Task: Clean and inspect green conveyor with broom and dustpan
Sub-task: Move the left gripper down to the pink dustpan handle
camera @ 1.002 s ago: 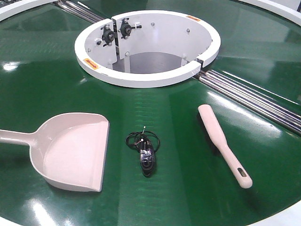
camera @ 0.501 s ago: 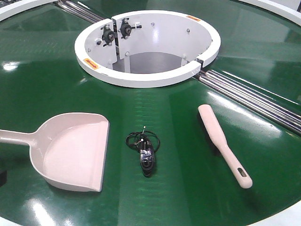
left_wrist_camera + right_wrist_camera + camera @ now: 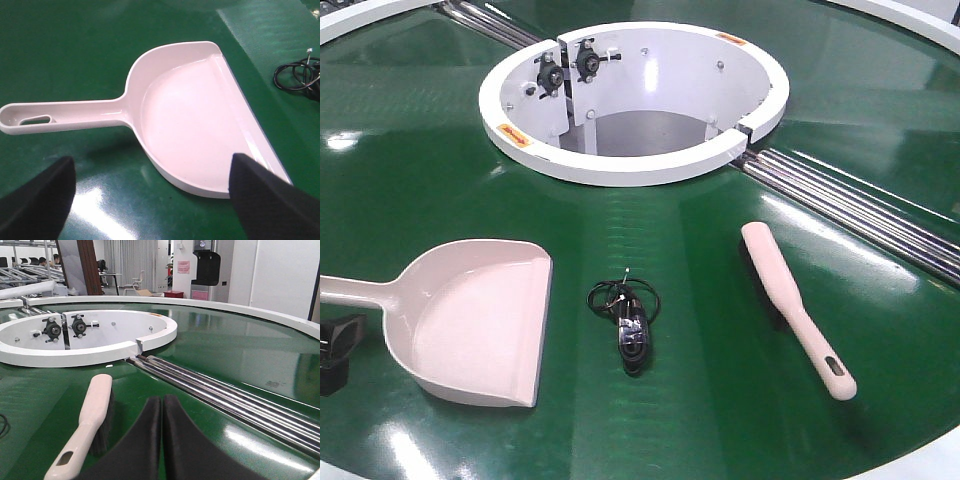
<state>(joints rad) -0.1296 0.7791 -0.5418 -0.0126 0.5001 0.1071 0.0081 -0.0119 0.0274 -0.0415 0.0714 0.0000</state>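
At the lower left edge of the front view, the left gripper (image 3: pixel 150 161) sits just below the handle of the dustpan (image 3: pixel 470 320). Its wrist view shows two dark fingers spread wide in the bottom corners with nothing between them. In the right wrist view, the right gripper (image 3: pixel 161 405) fills the bottom centre with its two fingers pressed together, gripping nothing.

Three loose things lie in a row across the lower half of the front view, all on the green conveyor (image 3: pixel 720 400) and apart from each other:
- The one dustpan is at the left, with its open mouth towards the right and its handle running off the left edge.
- One small coiled black cable (image 3: pixel 630 322) is in the middle.
- The one broom (image 3: pixel 795 305) is at the right, lying slantwise with its slotted handle end nearest the bottom of the frame.

In the right wrist view the broom lies just left of the closed fingers.

Farther up, one white ring (image 3: pixel 630 172) takes the upper centre. Two black knobs (image 3: pixel 567 68) are fixed on its inner wall at the left. Metal rails (image 3: pixel 860 210) run from the ring's right side towards the right edge, and more rails show at the upper left.
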